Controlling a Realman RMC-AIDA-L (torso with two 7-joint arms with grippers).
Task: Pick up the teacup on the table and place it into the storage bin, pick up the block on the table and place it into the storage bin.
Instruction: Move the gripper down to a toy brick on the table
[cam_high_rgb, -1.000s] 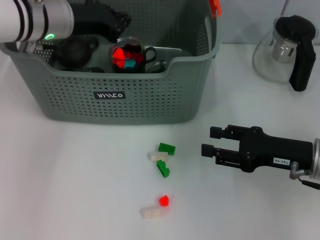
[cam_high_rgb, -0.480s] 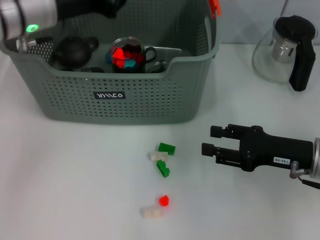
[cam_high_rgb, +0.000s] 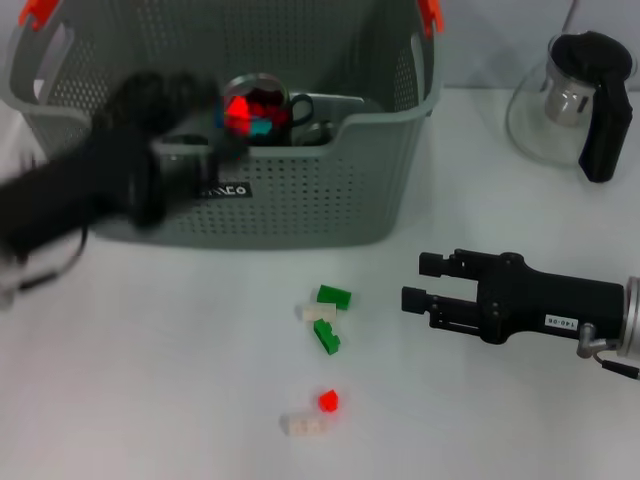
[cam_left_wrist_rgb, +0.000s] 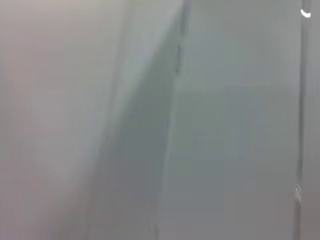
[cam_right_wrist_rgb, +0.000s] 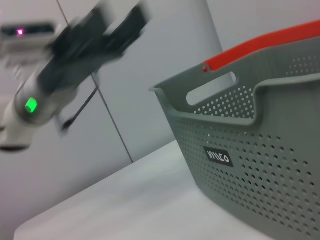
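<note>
The grey perforated storage bin (cam_high_rgb: 300, 200) stands at the back left, and its label side also shows in the right wrist view as storage bin (cam_right_wrist_rgb: 260, 150). A glass teacup (cam_high_rgb: 256, 106) with red and blue pieces in it stands inside the bin. Several small blocks lie on the table in front: green block (cam_high_rgb: 334, 296), white block (cam_high_rgb: 318, 312), green block (cam_high_rgb: 326, 338), red block (cam_high_rgb: 327, 402) and white block (cam_high_rgb: 303, 424). My left gripper (cam_high_rgb: 175, 100) is a dark smear across the bin's front left. My right gripper (cam_high_rgb: 420, 282) rests open, right of the blocks, with nothing in it.
A glass kettle (cam_high_rgb: 565, 100) with a black handle stands at the back right. The left wrist view shows only blurred grey surfaces. My left arm (cam_right_wrist_rgb: 35, 100), with a green light on it, hangs above the table left of the bin.
My left arm has swung from above the bin's back left corner up and out over its front left side. The right arm and the blocks have not moved.
</note>
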